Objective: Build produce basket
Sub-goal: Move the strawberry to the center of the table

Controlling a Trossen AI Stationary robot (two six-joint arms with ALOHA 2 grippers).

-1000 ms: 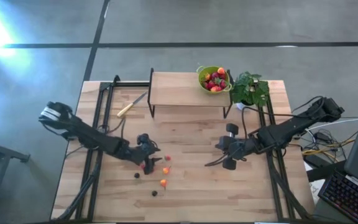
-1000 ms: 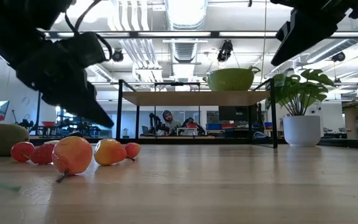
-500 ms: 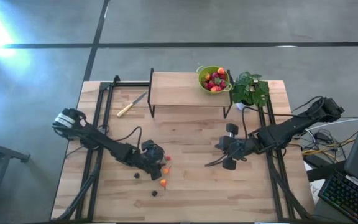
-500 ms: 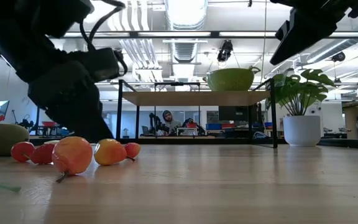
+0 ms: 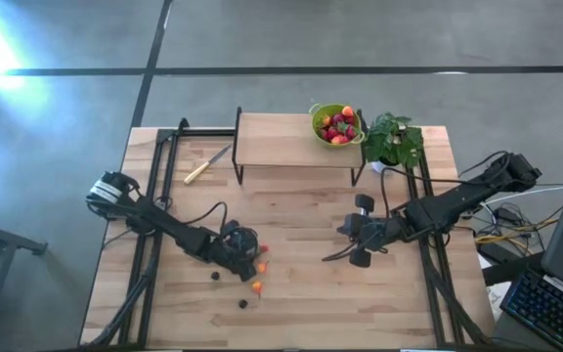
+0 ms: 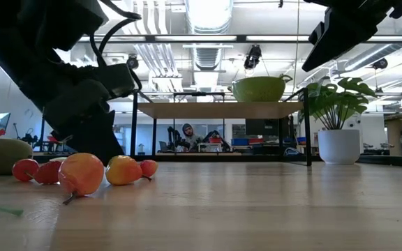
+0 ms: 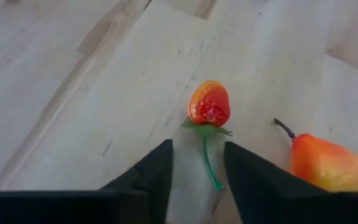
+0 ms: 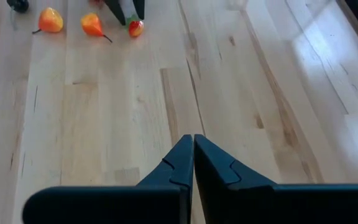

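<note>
Two arms at work over one wooden table (image 5: 301, 313). Left gripper (image 5: 249, 256) low over the near-left part of the table, among the loose produce (image 5: 257, 287). In the left wrist view, left gripper (image 7: 197, 163) with jaws spread; between the two fingers (image 7: 148, 177) only the green stem of one strawberry (image 7: 209, 104), not pinched, with the red body just beyond the tips. Beside it one orange pear-shaped fruit (image 7: 325, 167), apart from the fingers.

Counted from above: five loose pieces near the left gripper, namely one red, two orange, two dark. Hard to tell whether more hidden under the gripper.

Right gripper (image 5: 352, 235) held above the middle-right of the table, well apart from the fruits. In the right wrist view, right gripper (image 8: 192, 146) with jaws pressed together, holding nothing.

One produce basket (image 5: 336, 124), lime green, standing on the right end of one raised wooden shelf (image 5: 281, 142) at the far side, already with several red and orange fruits inside. Just right of it one potted plant (image 5: 393, 140). Left of the shelf, one knife (image 5: 206, 165) with yellow handle, lying flat.
</note>
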